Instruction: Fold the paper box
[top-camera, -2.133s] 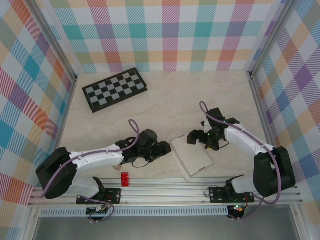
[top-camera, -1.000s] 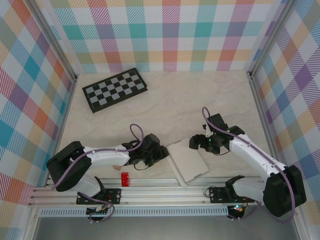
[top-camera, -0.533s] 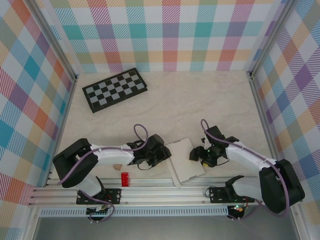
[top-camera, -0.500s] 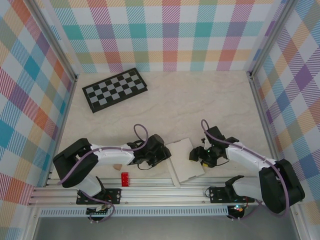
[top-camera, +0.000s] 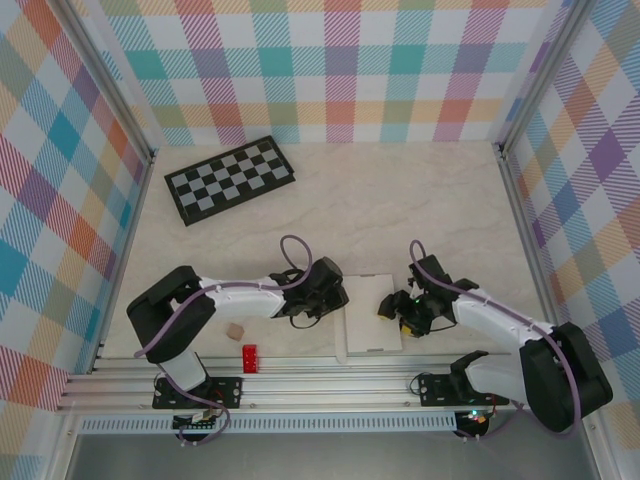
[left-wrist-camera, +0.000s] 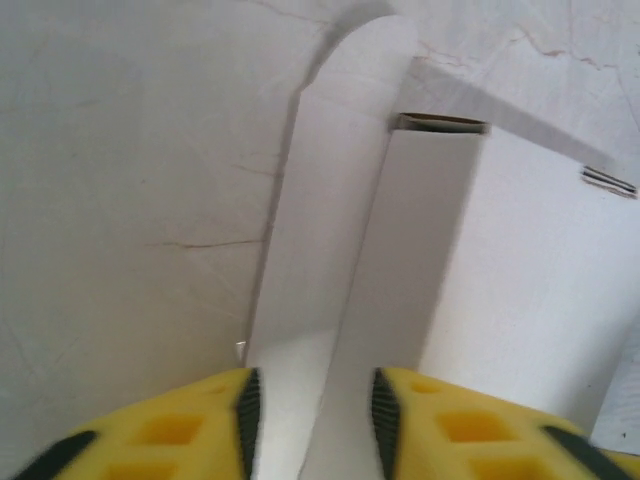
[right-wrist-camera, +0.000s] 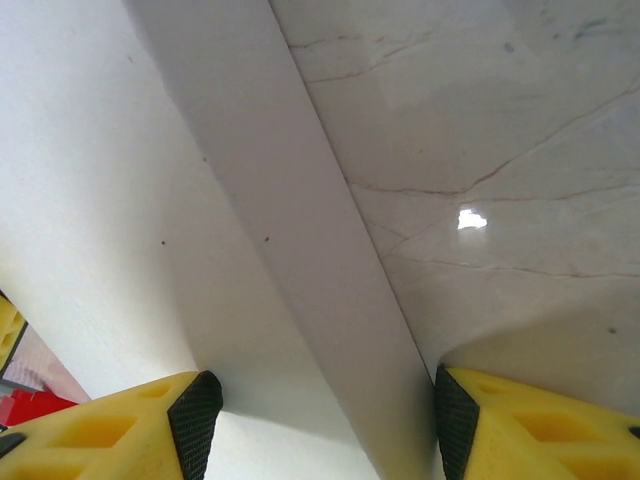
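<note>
Paper box (top-camera: 372, 320) lies at near edge of table (top-camera: 420, 210), between my grippers. My left gripper (left-wrist-camera: 312, 400) straddles left wall, my right gripper (right-wrist-camera: 322, 400) straddles right wall (cannot tell whether either is pinching). Step, as I judge: turning box square. Next: right gripper opens.

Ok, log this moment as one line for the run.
paper box: lying on table | left gripper: astride its left edge, grip unclear | right gripper: part shut, astride its right edge

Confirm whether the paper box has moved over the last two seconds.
Yes. The paper box turned clockwise in the top view; it was skewed and now lies square to the aluminium rail.
</note>
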